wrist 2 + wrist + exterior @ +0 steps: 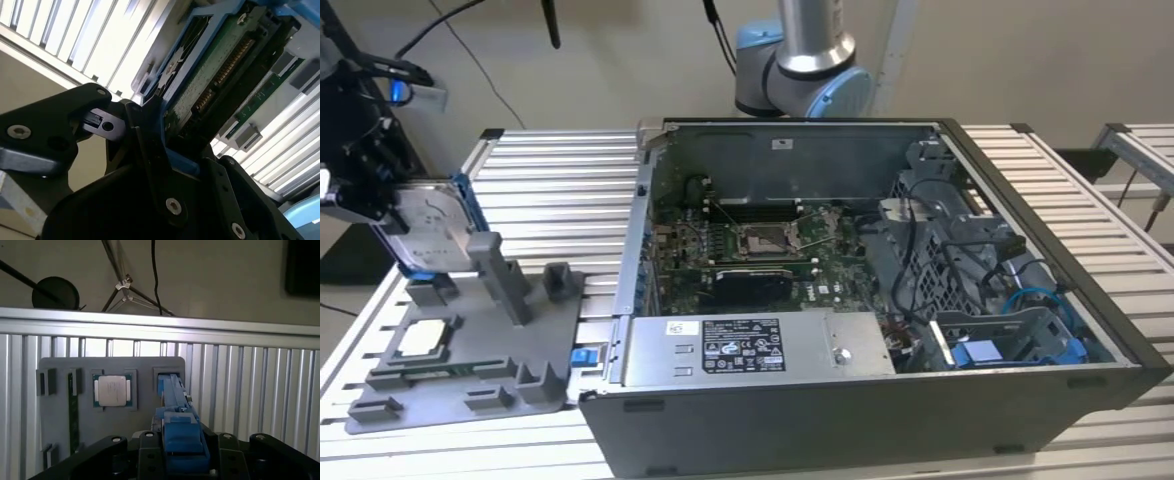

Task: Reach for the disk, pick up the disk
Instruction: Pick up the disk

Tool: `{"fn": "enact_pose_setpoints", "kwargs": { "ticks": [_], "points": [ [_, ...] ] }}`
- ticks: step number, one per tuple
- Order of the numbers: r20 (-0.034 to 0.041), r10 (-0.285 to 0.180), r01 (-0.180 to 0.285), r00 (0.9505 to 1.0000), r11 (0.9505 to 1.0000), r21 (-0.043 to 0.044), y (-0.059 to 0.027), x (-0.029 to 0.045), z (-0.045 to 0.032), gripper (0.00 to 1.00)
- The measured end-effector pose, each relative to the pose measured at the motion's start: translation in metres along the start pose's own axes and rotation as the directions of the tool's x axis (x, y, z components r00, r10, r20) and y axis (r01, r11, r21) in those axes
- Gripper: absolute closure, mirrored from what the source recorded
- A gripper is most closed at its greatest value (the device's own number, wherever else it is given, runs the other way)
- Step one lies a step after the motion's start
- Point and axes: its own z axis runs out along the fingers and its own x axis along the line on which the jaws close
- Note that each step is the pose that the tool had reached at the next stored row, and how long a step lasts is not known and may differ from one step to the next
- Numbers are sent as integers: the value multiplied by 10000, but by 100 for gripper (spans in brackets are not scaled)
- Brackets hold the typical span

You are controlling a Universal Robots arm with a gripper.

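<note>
**Disk in grasp above the tray slot**

We find the gripper (pixel 182 442) clenched on the disk (pixel 434 225). In the second wrist view its black fingers (pixel 150 145) press the blue frame from both sides. In our judgement the hold is on the frame edges because they offer flat faces and spare the circuit board. The disk stands upright on edge at the exterior view's left, over a far slot of the grey tray (pixel 467 360), next to the pocket that seats the chip (pixel 114 391). We cannot tell whether its lower edge has cleared the slot. The open computer case (pixel 854 420) sits well apart, toward the exterior view's right.
</note>
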Motion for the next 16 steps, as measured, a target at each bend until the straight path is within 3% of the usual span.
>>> {"fn": "enact_pose_setpoints", "kwargs": {
  "ticks": [11, 16],
  "points": [
    [-157, -98, 101, 9998, 9998, 164, 11, -23, -289, 100],
    [-224, -155, 162, 9996, 9994, 311, 14, -30, -380, 100]
  ]
}}
